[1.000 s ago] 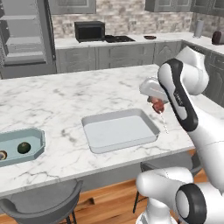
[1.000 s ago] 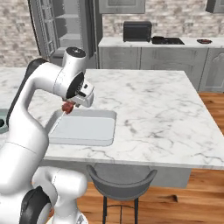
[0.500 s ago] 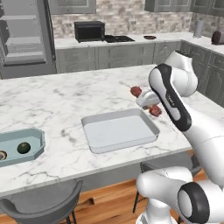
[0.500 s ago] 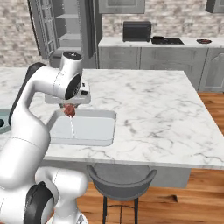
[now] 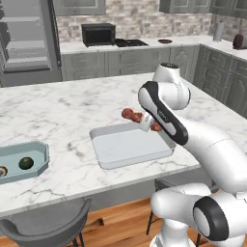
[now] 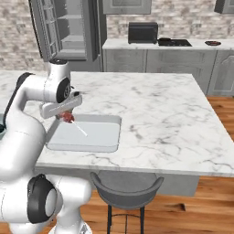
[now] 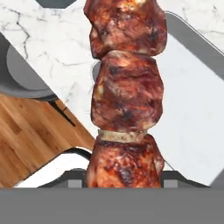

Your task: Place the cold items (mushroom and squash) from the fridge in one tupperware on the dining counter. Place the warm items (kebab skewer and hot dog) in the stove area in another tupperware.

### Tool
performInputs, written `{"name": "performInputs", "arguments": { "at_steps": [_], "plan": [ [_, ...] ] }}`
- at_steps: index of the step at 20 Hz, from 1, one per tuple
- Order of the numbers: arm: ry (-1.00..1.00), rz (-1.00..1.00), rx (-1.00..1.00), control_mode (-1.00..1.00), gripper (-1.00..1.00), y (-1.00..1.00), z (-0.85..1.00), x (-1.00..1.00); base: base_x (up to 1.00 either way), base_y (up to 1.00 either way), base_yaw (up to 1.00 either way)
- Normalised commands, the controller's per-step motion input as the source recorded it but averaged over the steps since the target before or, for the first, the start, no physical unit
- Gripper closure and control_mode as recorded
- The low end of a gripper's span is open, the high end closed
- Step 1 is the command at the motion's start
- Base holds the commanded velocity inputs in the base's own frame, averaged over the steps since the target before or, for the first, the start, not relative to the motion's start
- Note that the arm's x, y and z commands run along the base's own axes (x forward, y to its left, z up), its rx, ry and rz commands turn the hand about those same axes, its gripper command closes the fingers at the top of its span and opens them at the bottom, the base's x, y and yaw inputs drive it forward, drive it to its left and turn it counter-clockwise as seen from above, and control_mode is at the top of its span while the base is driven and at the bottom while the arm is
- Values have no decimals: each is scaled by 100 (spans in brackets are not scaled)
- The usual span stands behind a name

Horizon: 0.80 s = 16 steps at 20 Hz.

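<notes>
My gripper (image 5: 147,124) is shut on the kebab skewer (image 5: 140,117), chunks of browned meat on a thin stick. It holds the skewer roughly level above the back right part of a shallow light-grey tupperware (image 5: 125,150) on the marble dining counter. From the right, the kebab skewer (image 6: 67,117) hangs under my gripper (image 6: 64,112), its stick slanting down over the grey tupperware (image 6: 98,137). In the hand view the meat of the kebab skewer (image 7: 127,87) fills the middle over the grey tupperware (image 7: 192,100). A teal tupperware (image 5: 41,153) at the far left holds a dark green squash (image 5: 25,163) and a mushroom (image 5: 2,171). The hot dog seems to lie on the dark plate right of the stove.
A grey stool (image 5: 46,226) stands at the counter's near edge, and another stool (image 6: 125,192) shows in the right base view. The back counter carries a microwave (image 5: 98,34) and a stove (image 5: 130,43). The open fridge (image 5: 26,43) stands at the back left.
The arm has swung left, carrying the kebab from the grey tupperware's right edge to over its back right part. The skewer turned from pointing toward the counter's near edge to lying more across the tupperware.
</notes>
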Motion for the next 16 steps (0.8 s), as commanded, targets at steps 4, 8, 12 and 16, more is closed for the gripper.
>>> {"name": "performInputs", "arguments": {
  "at_steps": [4,8,12,16],
  "plan": [
    [0,49,-10,-100,100,1,-49,18,0,0,0],
    [0,43,-14,-100,100,0,-59,15,0,0,0],
    [1,23,-12,-100,100,0,-59,30,0,0,0],
    [0,9,-3,-100,100,0,-46,47,0,0,0]
  ]
}}
